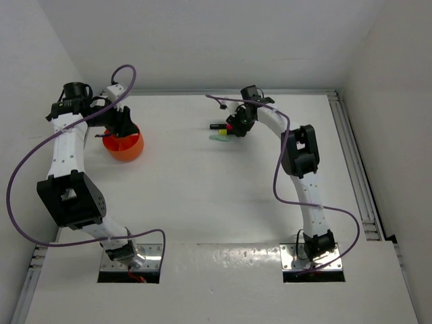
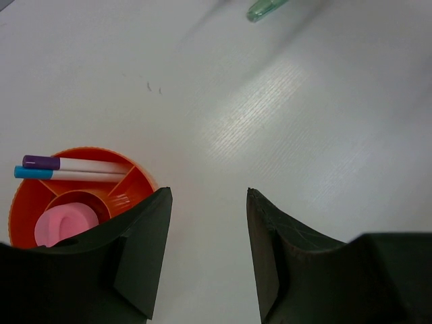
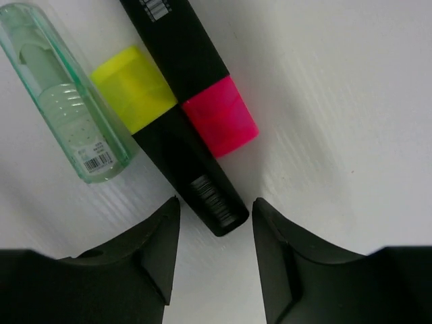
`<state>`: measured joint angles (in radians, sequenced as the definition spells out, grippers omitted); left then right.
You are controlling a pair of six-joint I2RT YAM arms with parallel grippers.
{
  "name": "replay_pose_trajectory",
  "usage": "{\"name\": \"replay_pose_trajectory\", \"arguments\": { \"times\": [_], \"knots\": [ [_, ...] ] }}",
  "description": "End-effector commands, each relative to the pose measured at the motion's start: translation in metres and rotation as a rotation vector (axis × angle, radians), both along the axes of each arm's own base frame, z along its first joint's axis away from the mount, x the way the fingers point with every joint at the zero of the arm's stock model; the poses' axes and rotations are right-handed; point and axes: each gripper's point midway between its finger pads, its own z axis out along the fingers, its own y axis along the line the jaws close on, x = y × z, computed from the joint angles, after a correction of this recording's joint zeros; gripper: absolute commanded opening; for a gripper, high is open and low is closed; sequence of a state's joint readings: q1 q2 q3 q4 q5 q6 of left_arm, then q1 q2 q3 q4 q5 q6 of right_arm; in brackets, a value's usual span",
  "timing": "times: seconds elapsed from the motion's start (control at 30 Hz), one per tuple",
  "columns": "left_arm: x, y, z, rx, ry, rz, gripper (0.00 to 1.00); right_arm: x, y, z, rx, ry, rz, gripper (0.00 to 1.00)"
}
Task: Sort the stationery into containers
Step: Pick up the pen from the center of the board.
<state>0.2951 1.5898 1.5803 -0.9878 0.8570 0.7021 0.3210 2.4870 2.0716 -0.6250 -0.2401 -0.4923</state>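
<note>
Currently: bowl (image 2: 88, 152), far left, holds purple pen (image 2: 74, 164), blue pen (image 2: 67, 175), pink block (image 2: 64, 224); left gripper (image 2: 208, 196) above, jaws apart, empty. Two highlighters (image 3: 219, 118), green marker (image 3: 61, 94) lie far centre; right gripper (image 3: 216, 202) over them, agape, empty.

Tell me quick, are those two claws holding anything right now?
Left gripper: open, holding nothing, beside the orange bowl.
Right gripper: open, holding nothing, over the yellow-capped highlighter.
</note>
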Motion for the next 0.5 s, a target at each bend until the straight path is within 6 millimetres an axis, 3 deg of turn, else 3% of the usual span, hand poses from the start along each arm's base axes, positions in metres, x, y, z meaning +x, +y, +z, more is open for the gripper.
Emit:
{"name": "replay_pose_trajectory", "arguments": {
  "times": [0.0,0.13,0.17,0.2,0.23,0.27,0.37,0.47],
  "knots": [
    [0.004,-0.005,0.005,-0.018,-0.018,-0.019,0.55,-0.001,0.010,-0.002,0.000,0.003,0.069,0.45],
    [0.002,-0.004,0.007,-0.015,-0.019,-0.019,0.55,-0.014,0.009,-0.003,-0.034,0.027,0.130,0.34],
    [0.003,-0.003,0.009,-0.012,-0.026,-0.019,0.55,-0.026,0.006,-0.009,-0.051,0.057,0.146,0.29],
    [0.002,-0.004,0.011,-0.011,-0.033,-0.020,0.55,-0.030,0.005,0.000,-0.057,0.042,0.170,0.27],
    [0.002,-0.004,0.013,-0.011,-0.038,-0.020,0.55,-0.045,0.000,-0.009,-0.072,0.081,0.187,0.25],
    [0.001,-0.004,0.014,-0.011,-0.042,-0.023,0.55,-0.050,-0.001,0.006,-0.076,0.064,0.200,0.21],
    [-0.002,-0.005,0.019,-0.015,-0.060,-0.033,0.55,-0.082,-0.010,0.005,-0.105,0.123,0.249,0.15],
    [-0.007,-0.009,0.024,-0.029,-0.079,-0.045,0.55,-0.112,-0.015,0.023,-0.104,0.150,0.288,0.09]
  ]
}}
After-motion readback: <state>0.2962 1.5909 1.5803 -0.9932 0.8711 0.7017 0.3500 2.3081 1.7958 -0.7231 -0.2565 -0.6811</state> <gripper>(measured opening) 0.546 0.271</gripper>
